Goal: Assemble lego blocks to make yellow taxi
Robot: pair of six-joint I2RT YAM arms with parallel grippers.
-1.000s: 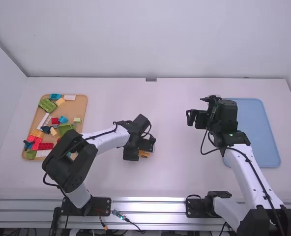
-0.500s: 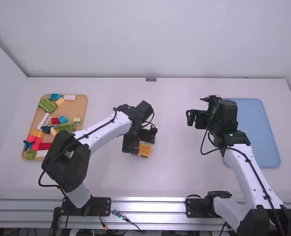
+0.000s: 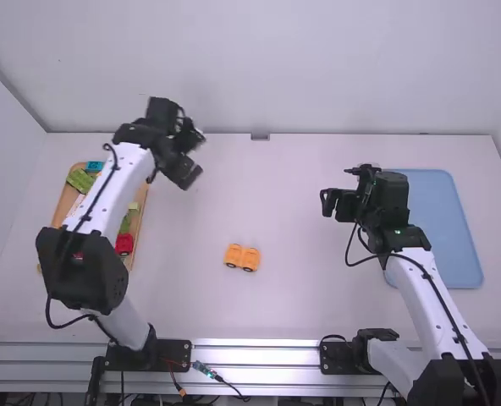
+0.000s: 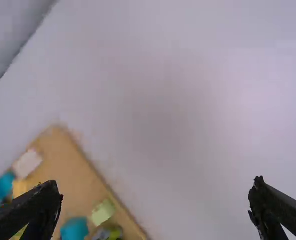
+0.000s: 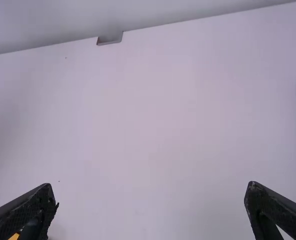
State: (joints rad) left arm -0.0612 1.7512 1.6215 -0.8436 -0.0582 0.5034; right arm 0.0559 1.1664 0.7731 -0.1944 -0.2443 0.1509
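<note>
My left gripper [image 3: 191, 159] is above the table near the wooden tray's far right corner; in the left wrist view the left gripper [image 4: 155, 202] is open with nothing between its fingers. The orange wheeled piece [image 3: 242, 257], two squarish halves side by side with dark wheels, sits on the table left of the middle. The wooden tray [image 4: 70, 175] holds loose blocks, including a cyan block [image 4: 74, 229] and a pale green block [image 4: 103, 212]. My right gripper [image 3: 328, 201] is right of the middle; in the right wrist view the right gripper [image 5: 150, 205] stands open and empty.
A blue tray [image 3: 441, 228] lies at the right, partly behind the right arm. The left arm passes over the wooden tray and hides many of its blocks. The wall meets the table's far edge.
The left gripper has left the orange wheeled piece and moved up the picture and left to near the wooden tray. The orange piece is now uncovered on the table. The right arm has kept still.
</note>
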